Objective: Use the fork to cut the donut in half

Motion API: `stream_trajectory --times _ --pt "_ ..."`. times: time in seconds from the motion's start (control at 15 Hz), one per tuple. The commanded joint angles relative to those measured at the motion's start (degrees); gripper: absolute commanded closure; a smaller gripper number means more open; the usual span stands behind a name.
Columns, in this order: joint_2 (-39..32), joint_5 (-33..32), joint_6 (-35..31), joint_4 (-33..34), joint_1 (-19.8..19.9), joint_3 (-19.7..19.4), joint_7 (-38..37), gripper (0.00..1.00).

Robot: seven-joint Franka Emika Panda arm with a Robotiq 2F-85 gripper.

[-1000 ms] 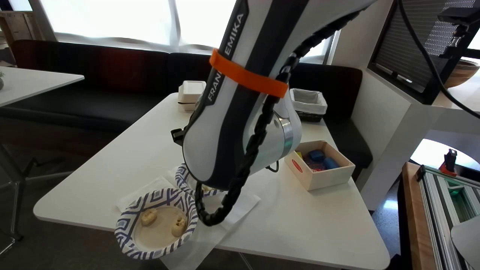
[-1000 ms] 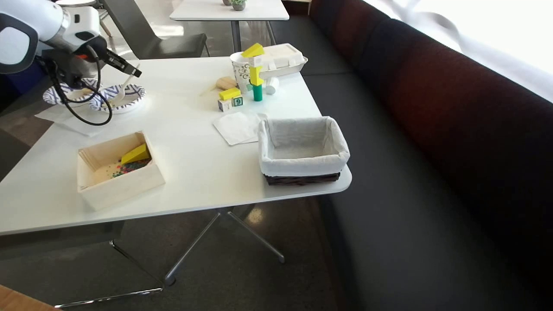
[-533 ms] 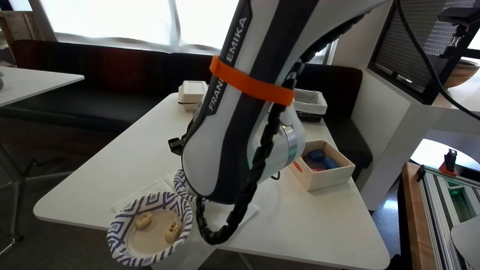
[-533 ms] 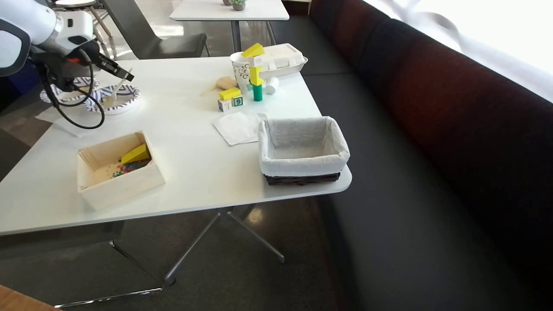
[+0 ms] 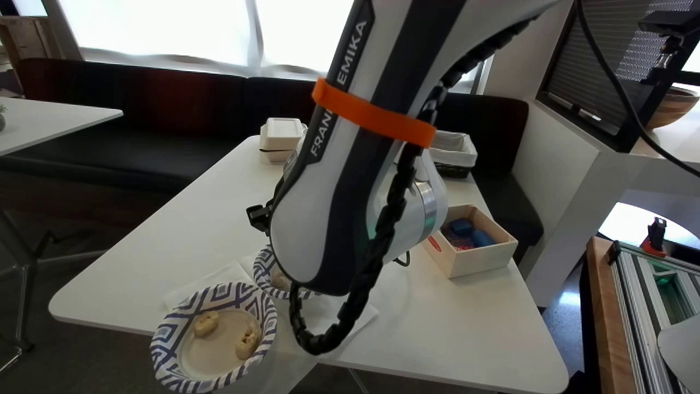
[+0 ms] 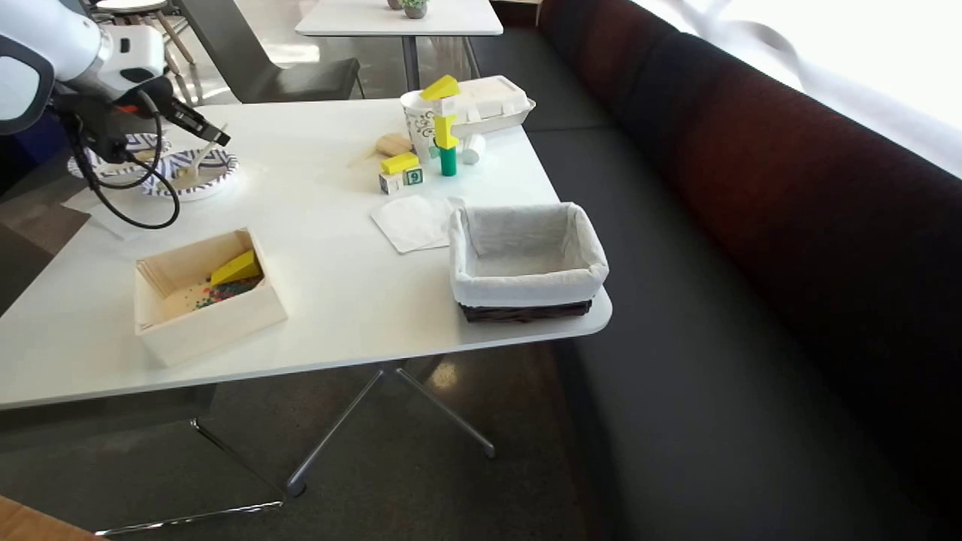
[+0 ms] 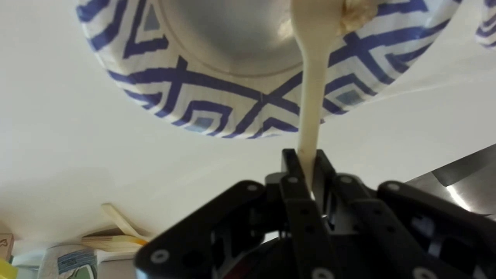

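Note:
A pale fork [image 7: 312, 89] is gripped at its handle by my gripper [image 7: 308, 155], whose fingers press on it from both sides. It slants down into a blue-and-white patterned bowl [image 6: 201, 193]. In the wrist view the fork's head overlaps a donut piece [image 7: 358, 15] at the top edge; the tines lie outside that view, and I cannot tell whether they touch. The arm partly covers this bowl in an exterior view, where some donut [image 5: 280, 280] shows inside. Beside it, a second patterned bowl [image 5: 164, 345] holds two donut pieces [image 5: 205, 324] and overhangs the table's edge.
A wooden box [image 6: 218, 330] with blocks stands near the bowls. Farther off are a cloth-lined basket [image 6: 526, 291], napkins [image 6: 409, 222], a block tower [image 6: 446, 134], a paper cup [image 6: 415, 120] and a takeout box [image 6: 492, 98]. White paper [image 5: 301, 350] lies under the bowls.
My gripper, still on the fork, has shifted a little toward the bowls' side of the table. Both bowls have slid slightly the same way, the outer one farther over the edge.

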State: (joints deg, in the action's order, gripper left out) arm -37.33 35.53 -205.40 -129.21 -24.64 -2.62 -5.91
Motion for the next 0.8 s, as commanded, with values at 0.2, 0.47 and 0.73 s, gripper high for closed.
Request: stream_trajectory --times 0.2,0.47,0.73 --pt "3.33 -2.89 5.24 -0.87 5.91 1.79 -3.50 0.97" --pt "4.10 -2.62 6.10 -0.73 6.50 1.01 -4.96 0.97" --pt "2.77 5.11 3.43 -0.03 1.74 -2.58 -3.75 0.97"
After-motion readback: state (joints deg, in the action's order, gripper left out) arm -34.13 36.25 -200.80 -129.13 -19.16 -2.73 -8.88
